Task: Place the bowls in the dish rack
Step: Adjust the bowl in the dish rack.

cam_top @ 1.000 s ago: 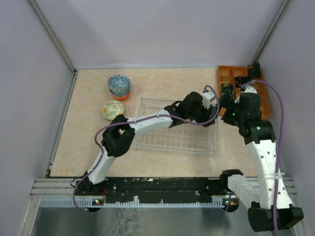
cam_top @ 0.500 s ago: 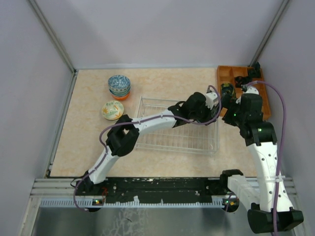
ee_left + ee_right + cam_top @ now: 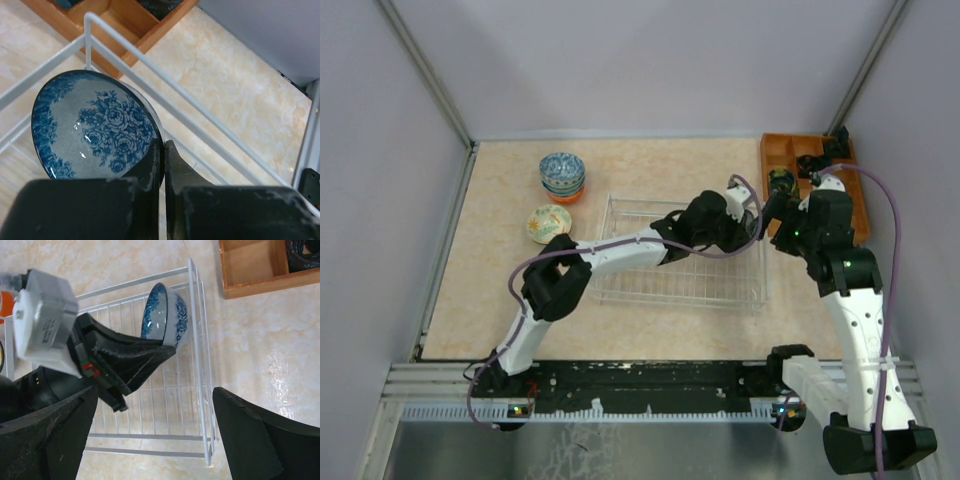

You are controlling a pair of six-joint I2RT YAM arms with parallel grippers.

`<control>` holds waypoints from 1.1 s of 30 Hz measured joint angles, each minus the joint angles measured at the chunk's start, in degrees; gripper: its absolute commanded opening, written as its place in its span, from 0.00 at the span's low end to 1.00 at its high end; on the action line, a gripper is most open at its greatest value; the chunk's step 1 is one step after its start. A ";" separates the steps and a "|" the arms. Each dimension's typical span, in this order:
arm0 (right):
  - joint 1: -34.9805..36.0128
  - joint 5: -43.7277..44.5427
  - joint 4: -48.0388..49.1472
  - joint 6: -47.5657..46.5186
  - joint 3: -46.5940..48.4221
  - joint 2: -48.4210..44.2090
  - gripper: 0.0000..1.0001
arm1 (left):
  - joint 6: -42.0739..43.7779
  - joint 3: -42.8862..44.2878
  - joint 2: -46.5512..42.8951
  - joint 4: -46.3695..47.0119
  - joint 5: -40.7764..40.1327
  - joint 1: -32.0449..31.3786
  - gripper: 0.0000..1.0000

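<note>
A white bowl (image 3: 95,125) with blue flowers stands on edge in the far right corner of the dish rack (image 3: 670,300). My left gripper (image 3: 163,145) is shut on its rim, one finger inside the bowl and one outside. In the right wrist view the same bowl (image 3: 167,315) leans against the rack's wires (image 3: 145,436), with the left gripper (image 3: 167,351) at its lower edge. My right gripper (image 3: 155,390) hangs open and empty above the rack's right end. A stack of bowls (image 3: 562,176) and a single green-patterned bowl (image 3: 549,224) sit on the table left of the rack.
An orange wooden compartment tray (image 3: 790,160) with black items stands at the back right, close to the rack's corner and to the right gripper (image 3: 778,190). The left arm stretches across the rack. Walls close in the table on three sides.
The left gripper's jaws have closed from partly open to shut on the bowl's rim, and its wrist has shifted slightly left. The right arm has barely moved.
</note>
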 measured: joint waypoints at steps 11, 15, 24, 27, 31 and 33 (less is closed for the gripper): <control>0.00 1.92 3.13 -0.02 -0.24 3.41 0.93 | -10.86 -22.73 -10.38 22.05 7.93 4.68 0.00; 0.00 3.15 4.50 -0.17 -1.18 5.46 0.76 | -16.87 -27.63 -10.38 32.50 11.39 7.52 0.00; -0.28 4.17 8.22 -0.04 -6.64 9.01 0.57 | -30.97 -32.06 -8.98 55.69 13.99 11.32 0.00; -0.39 4.33 9.18 -0.11 -8.09 10.73 0.51 | -35.23 -31.78 -6.45 62.95 13.90 11.58 0.00; -0.44 4.66 10.29 -0.20 -9.62 12.17 0.28 | -39.93 -31.78 -2.10 69.40 13.35 11.61 0.00; -0.46 4.66 10.80 -0.28 -10.34 12.48 0.17 | -41.57 -31.78 -0.46 71.17 12.79 11.52 0.00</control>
